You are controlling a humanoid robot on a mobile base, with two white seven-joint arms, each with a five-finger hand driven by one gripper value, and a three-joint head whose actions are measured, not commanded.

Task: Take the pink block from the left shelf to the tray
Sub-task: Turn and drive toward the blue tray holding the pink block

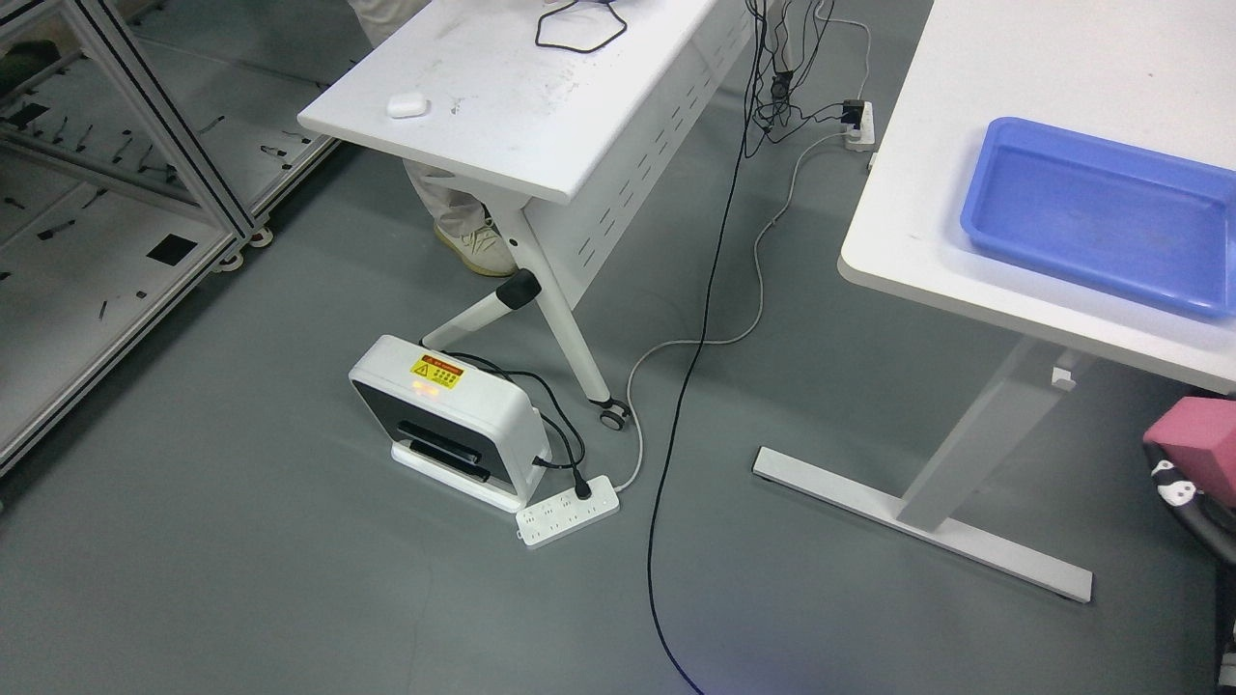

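Head view: pink rectangular foam-looking block (1197, 436) at far right edge, low in frame, below the edge of the white tabletop (927, 193) on the right, held up off the floor by the right hand (1180, 487), dark fingers (1170, 475) with white patches wrapped under its lower left side, gripping it; hand mostly cut off by the frame so only part of the grasp shows. Block partly cropped, long axis can't be judged for sure, visible top face tilts, upper edge running up to the right, one corner pointing left toward the table leg (975, 434). Blue shallow rectangular plastic tray (995, 208) sits on that right tabletop, well apart from the block and above it in frame, long side angled down to the right. Left hand not visible. Floor grey and smooth; white box-shaped device with yellow warning label (449, 420) stands on it, plugged into a white power strip (568, 512) just beside it, black cable (695, 367) trailing across the floor. Second white folding table (502, 97) upper middle, a person's light shoe (478, 249) under it. Aluminium frame shelf (106, 193) at left
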